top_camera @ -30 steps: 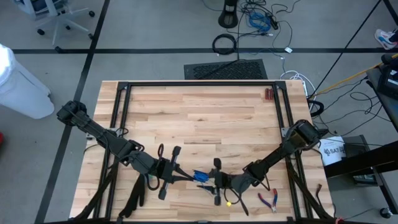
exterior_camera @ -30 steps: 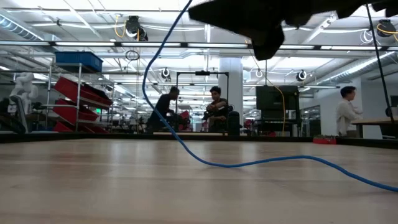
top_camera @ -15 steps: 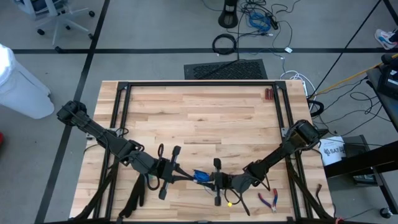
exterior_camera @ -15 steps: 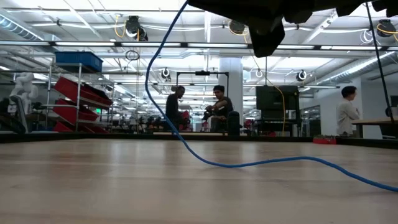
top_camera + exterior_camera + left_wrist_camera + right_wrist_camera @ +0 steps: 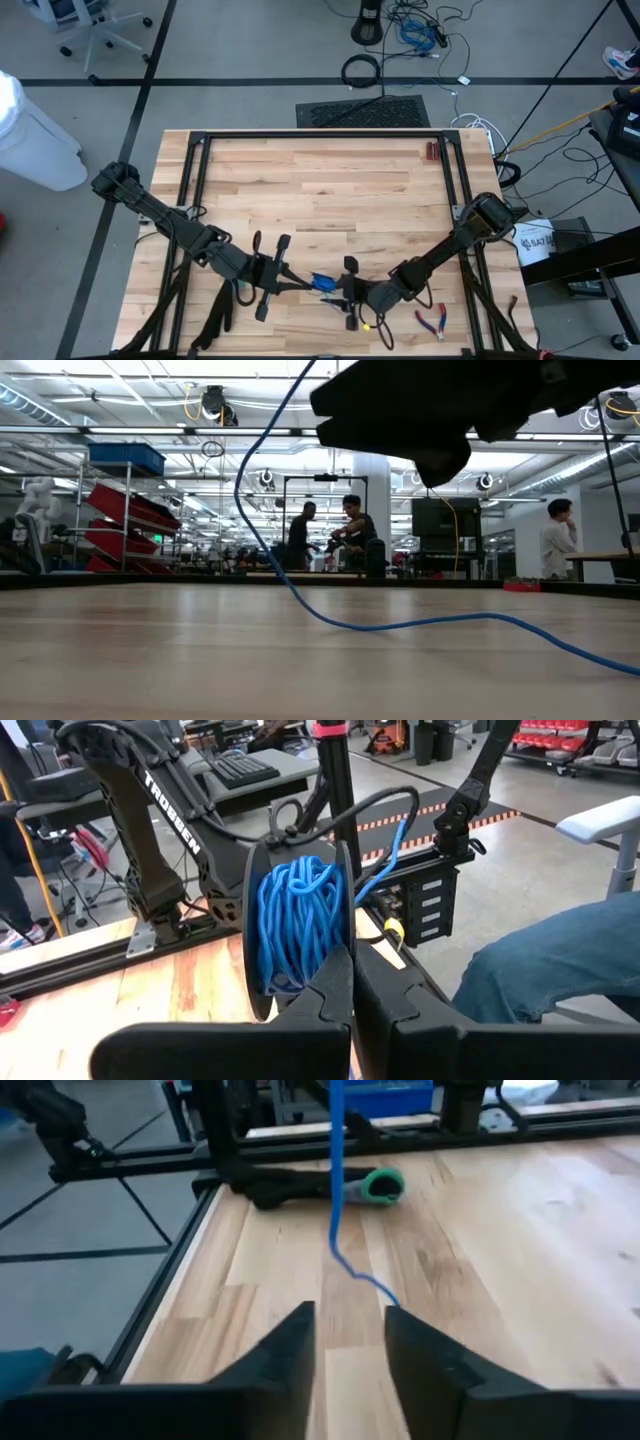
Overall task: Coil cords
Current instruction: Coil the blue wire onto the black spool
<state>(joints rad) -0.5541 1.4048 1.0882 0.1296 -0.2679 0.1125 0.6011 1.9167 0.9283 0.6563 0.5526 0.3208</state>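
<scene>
The cord is bright blue. Most of it is wound into a coil (image 5: 295,925) that stands on edge in the air near the table's front edge (image 5: 322,283). My left gripper (image 5: 350,982) is shut at the coil's lower edge. A loose length (image 5: 400,622) drops from the coil to the tabletop and trails off along it. My right gripper (image 5: 348,1342) stands open just right of the coil (image 5: 350,292), low over the table. The hanging cord (image 5: 336,1170) meets the wood just ahead of its fingertips, and I cannot tell whether it touches them. My left gripper pinches the coil at its lower near edge (image 5: 318,975) with its two shut fingers. They come roughly level from the table's left. The fingers themselves hide which strands lie between them. The coil stands upright on edge, clear of the table, with its loose length hanging slack to the wood.
Red-handled pliers (image 5: 432,322) lie near the front right corner. A dark tool with a green end (image 5: 380,1185) lies on the wood beyond the hanging cord. Black frame rails (image 5: 195,170) run along the table's sides and back. A large black cable ring (image 5: 361,70) lies on the floor behind.
My right gripper has dipped a little toward the table; in the low view its dark bulk now hangs lower and fills more of the top. The coil and my left gripper have kept still, and the loose cord lies as before.
</scene>
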